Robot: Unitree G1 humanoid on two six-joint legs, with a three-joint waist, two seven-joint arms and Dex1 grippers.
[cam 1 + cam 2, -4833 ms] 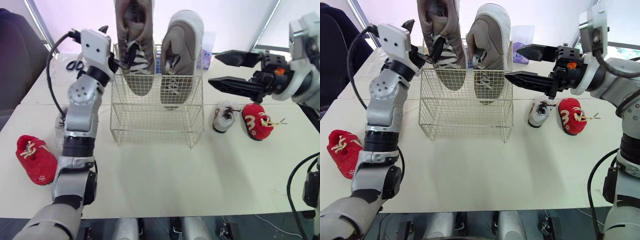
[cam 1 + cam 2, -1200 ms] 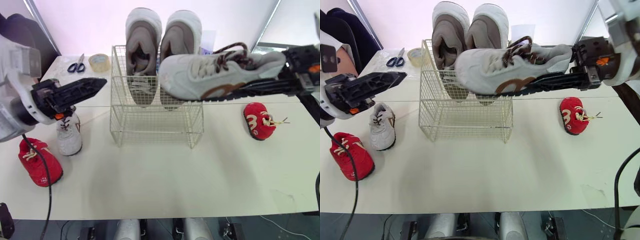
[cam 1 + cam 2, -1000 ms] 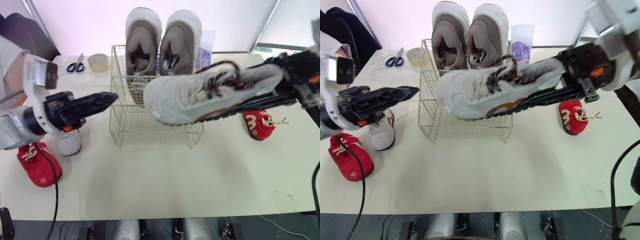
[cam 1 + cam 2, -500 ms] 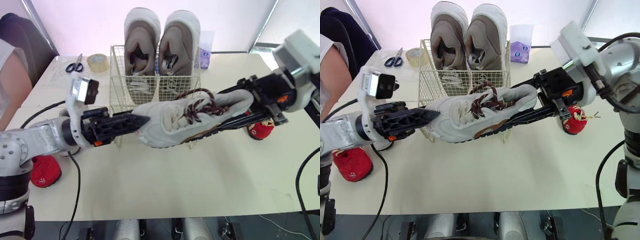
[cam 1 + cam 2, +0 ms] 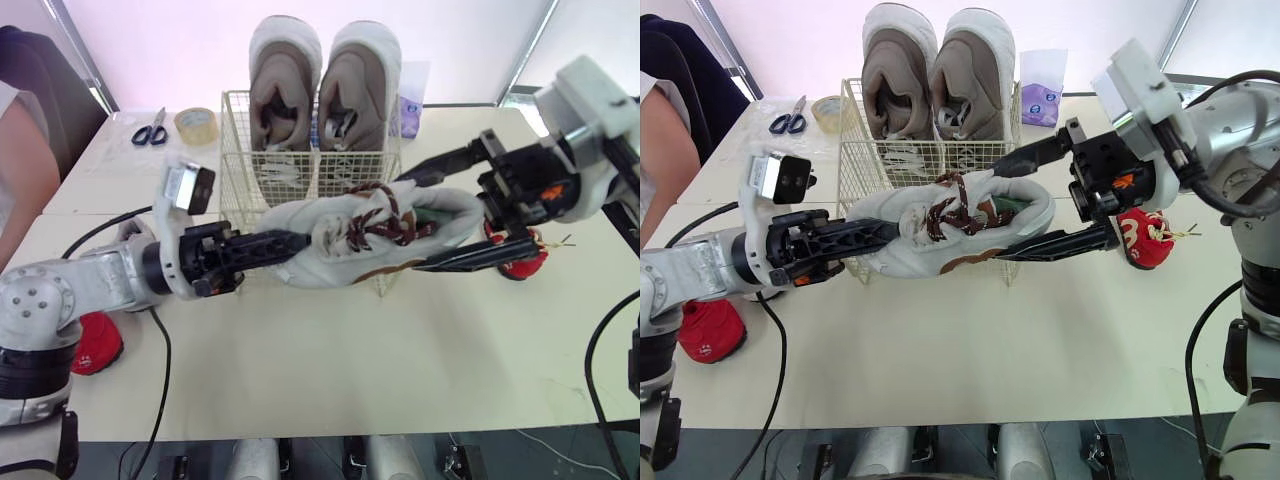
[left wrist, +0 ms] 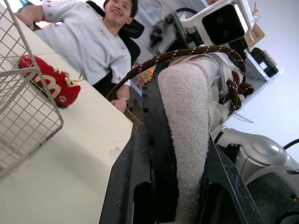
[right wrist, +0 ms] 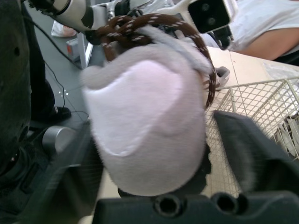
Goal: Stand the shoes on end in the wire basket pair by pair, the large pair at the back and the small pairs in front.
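Left gripper (image 5: 285, 242) was clamped tight on the toe of the small white sneaker (image 5: 370, 235), which ran lengthwise away from it toward the right gripper (image 5: 408, 224), fingers spread wide around the heel. Wire basket (image 5: 240, 150) sat just behind both, so I'd guess lefty does the tipping.
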